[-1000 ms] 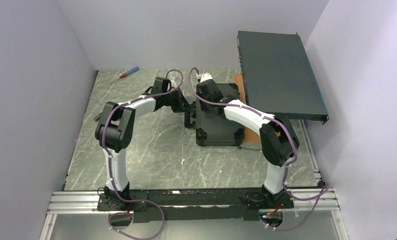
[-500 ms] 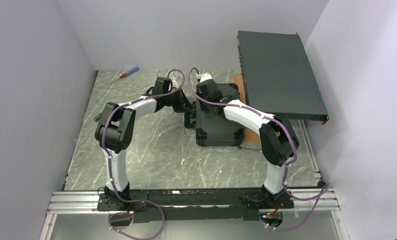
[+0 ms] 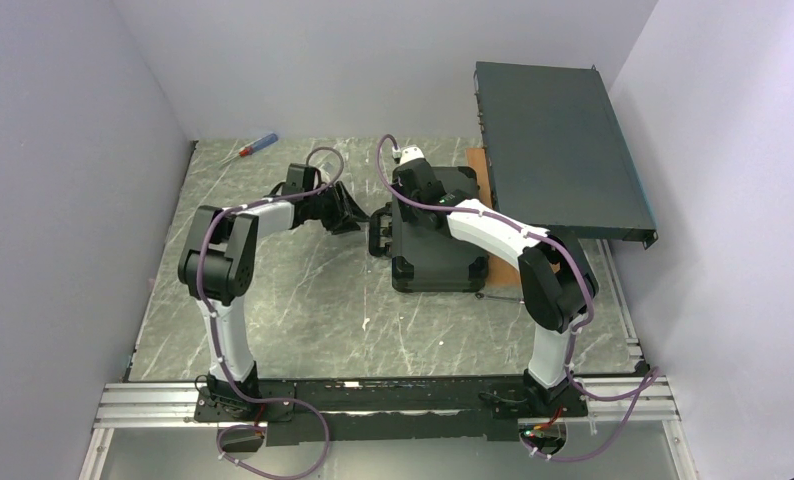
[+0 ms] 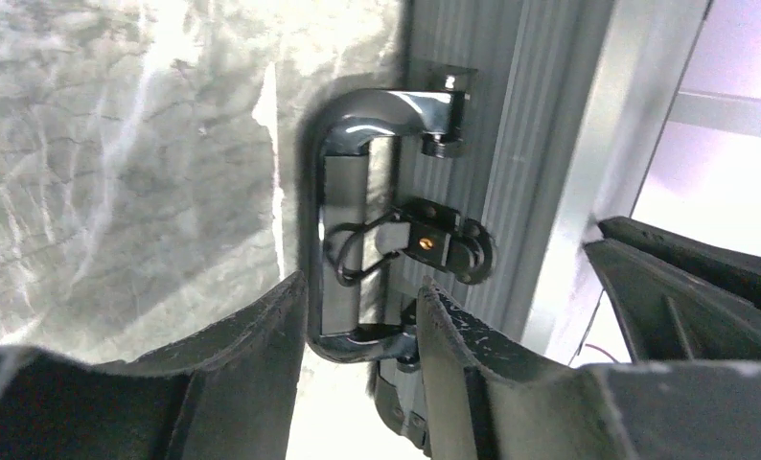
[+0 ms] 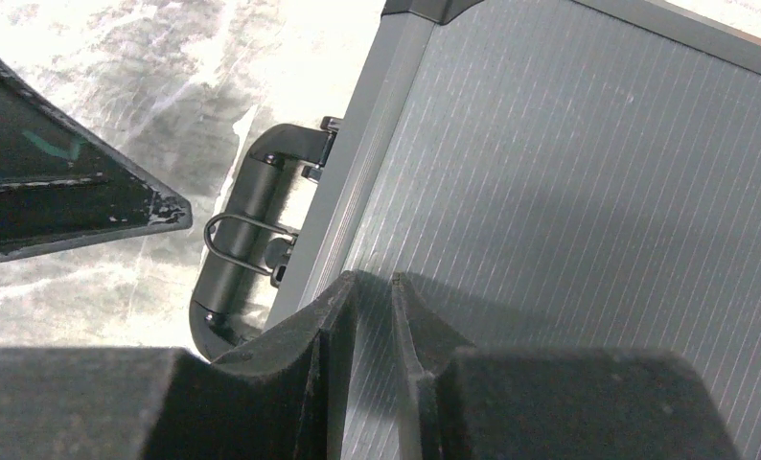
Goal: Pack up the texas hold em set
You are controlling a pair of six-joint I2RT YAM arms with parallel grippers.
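Well, top view: small dark grey ribbed hard case w/ black corners (image 3: 438, 255) lies flat, lid down. Left gripper (image 3: 351, 216) hangs just left of case, apart from it. Right gripper (image 3: 411, 203) is over case's far-left top.

Left wrist: my fingers (image 4: 252, 364) are spread, nothing btwn them. Glossy black handle (image 4: 343, 192) on case's side shows thru the gap, small metal latch (image 4: 439, 247) right beside it. Can't tell if latch is fully caught.

Right wrist: fingers nearly pressed together, only a thin slit, pinching nothing. Tips are at case's ribbed lid (image 5: 568, 192); contact looks likely.

My read: stiff shell, won't give. Prob heavy if chips are inside. Ribbed lid likely slick for pads. Best hold = handle, jaws across its bar approx mid-span, so case hangs level. If latch isn't caught, lid could swing open on lift.
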